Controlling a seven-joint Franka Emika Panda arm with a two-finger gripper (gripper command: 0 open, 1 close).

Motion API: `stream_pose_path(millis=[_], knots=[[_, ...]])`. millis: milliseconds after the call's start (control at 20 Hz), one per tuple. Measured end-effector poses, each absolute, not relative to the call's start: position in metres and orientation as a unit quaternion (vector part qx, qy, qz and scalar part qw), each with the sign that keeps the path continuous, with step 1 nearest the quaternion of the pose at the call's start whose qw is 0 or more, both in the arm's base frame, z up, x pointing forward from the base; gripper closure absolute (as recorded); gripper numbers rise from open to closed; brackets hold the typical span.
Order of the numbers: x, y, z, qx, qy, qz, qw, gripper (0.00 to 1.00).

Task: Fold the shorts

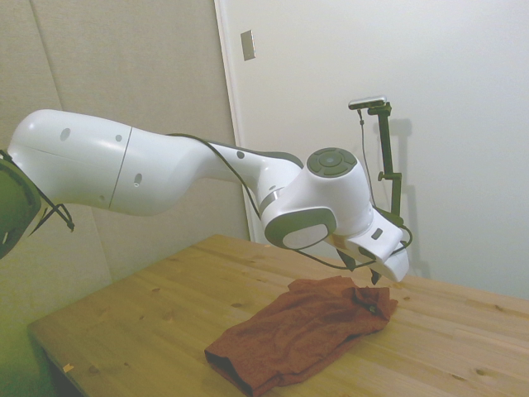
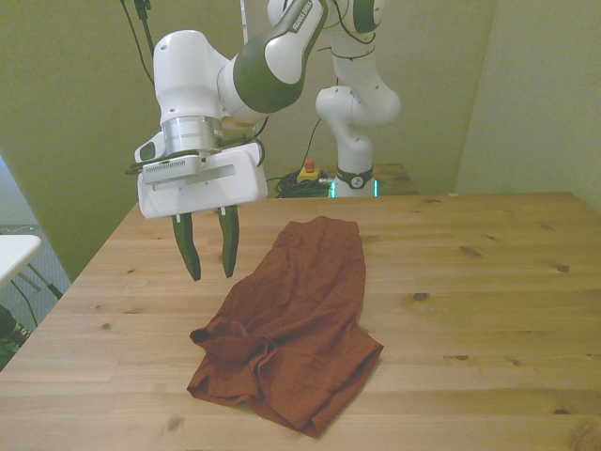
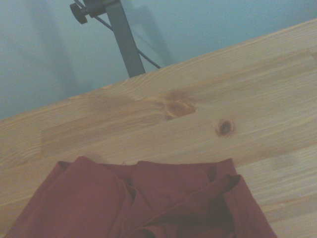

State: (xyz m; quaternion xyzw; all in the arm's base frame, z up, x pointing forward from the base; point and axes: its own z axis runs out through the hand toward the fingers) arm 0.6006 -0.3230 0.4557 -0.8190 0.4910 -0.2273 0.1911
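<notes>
The rust-orange shorts (image 2: 291, 319) lie crumpled on the wooden table (image 2: 479, 282), folded lengthwise into a long strip that bunches up at its near end. My gripper (image 2: 211, 274) hangs open well above the table, beside the shorts' edge on the front view's left, with nothing between its fingers. From the side, the gripper (image 1: 364, 275) hovers over the far corner of the shorts (image 1: 302, 331). Up close in the wrist view, a wrinkled end of the shorts (image 3: 138, 203) lies on bare wood (image 3: 198, 99).
The arm's base (image 2: 352, 141) stands behind the table's far edge, with a small yellow box with a red button (image 2: 307, 171) and cables beside it. A white surface (image 2: 14, 249) sits off the table at the front view's left. Walls are close behind.
</notes>
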Motion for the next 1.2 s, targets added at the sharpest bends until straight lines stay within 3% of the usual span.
stream_pose_path(millis=[300,550,850,1200], knots=[[0.597,-0.243,0.476,-0.853,0.461,-0.137,0.202,0.00],[0.561,-0.129,0.497,-0.875,0.422,-0.067,0.225,0.00],[0.473,-0.003,0.497,-0.889,0.409,-0.012,0.207,0.00],[0.348,0.033,0.516,-0.893,0.397,0.055,0.204,0.00]])
